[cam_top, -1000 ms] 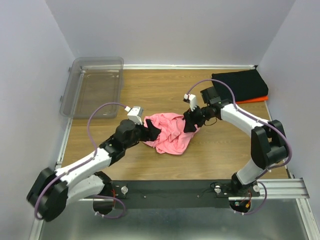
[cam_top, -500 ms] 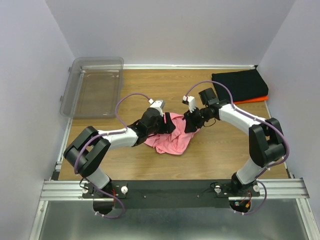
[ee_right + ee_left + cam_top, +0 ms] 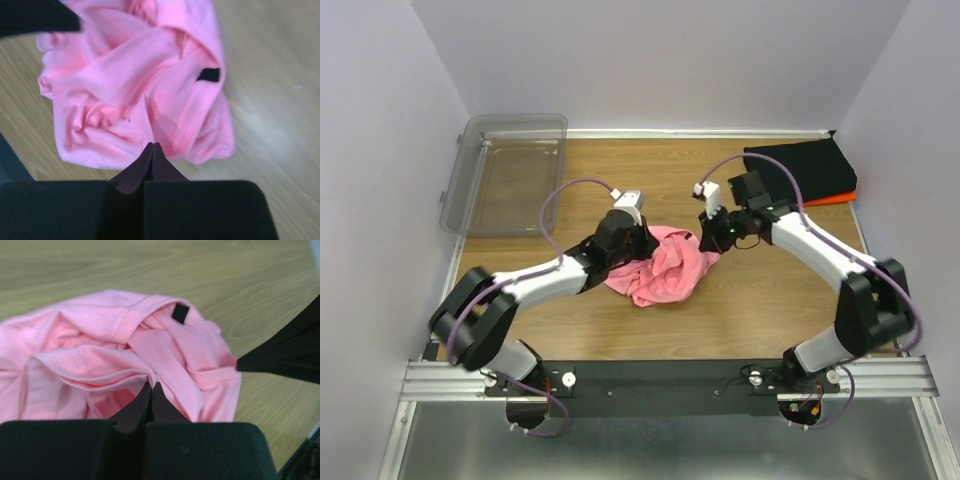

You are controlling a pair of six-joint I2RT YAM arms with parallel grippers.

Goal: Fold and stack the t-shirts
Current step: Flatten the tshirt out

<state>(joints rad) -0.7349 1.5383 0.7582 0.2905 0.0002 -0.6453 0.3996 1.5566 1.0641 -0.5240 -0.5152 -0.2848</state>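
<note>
The pink t-shirt (image 3: 660, 268) lies crumpled in the middle of the wooden table, its dark neck label (image 3: 180, 313) facing up. My left gripper (image 3: 638, 240) is at the shirt's back edge, near the middle. In the left wrist view it (image 3: 151, 385) is shut, pinching a fold of pink cloth (image 3: 100, 365). My right gripper (image 3: 712, 243) is at the shirt's right edge. In its own view it (image 3: 151, 145) is shut on pink cloth (image 3: 125, 80) near the label (image 3: 208, 74). A folded black t-shirt (image 3: 800, 170) rests on an orange one (image 3: 832, 198) at the back right.
A clear plastic bin (image 3: 510, 175) stands at the back left corner of the table (image 3: 620, 170). White walls close in the left, back and right sides. The black mounting rail (image 3: 660, 378) runs along the near edge.
The left arm swung in from the shirt's left side to its back edge, near the middle. Both grippers went from open to shut on the pink cloth. The right gripper rose slightly.
</note>
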